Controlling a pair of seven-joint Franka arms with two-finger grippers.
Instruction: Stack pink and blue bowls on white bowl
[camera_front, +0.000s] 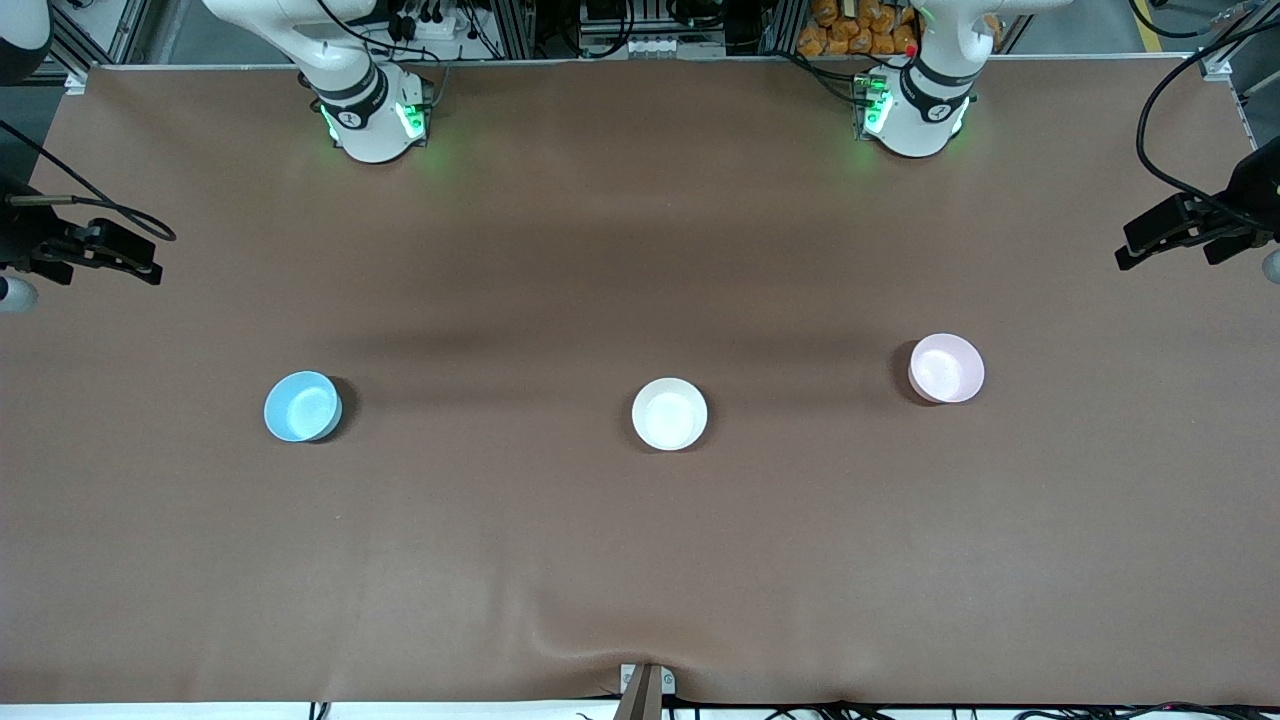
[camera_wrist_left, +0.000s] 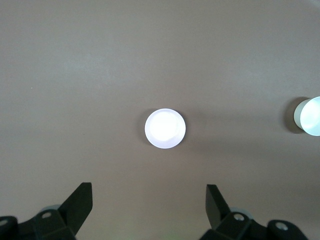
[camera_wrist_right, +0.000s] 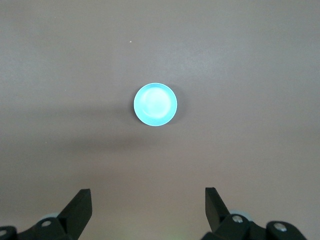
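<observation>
Below the left tool (camera_wrist_left: 149, 205) — pink bowl (camera_wrist_left: 165, 128), well apart, fingers spread.

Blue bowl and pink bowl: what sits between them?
The white bowl stands between the blue bowl and the pink bowl, touching neither, as the front view shows.

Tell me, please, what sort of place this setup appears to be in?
Probably a robotics lab or test cell. Two white robot arm bases are bolted at one edge of a brown-covered table, aluminium framing and cables run along that edge, and only three small plastic bowls sit out: blue, white, pink.
</observation>
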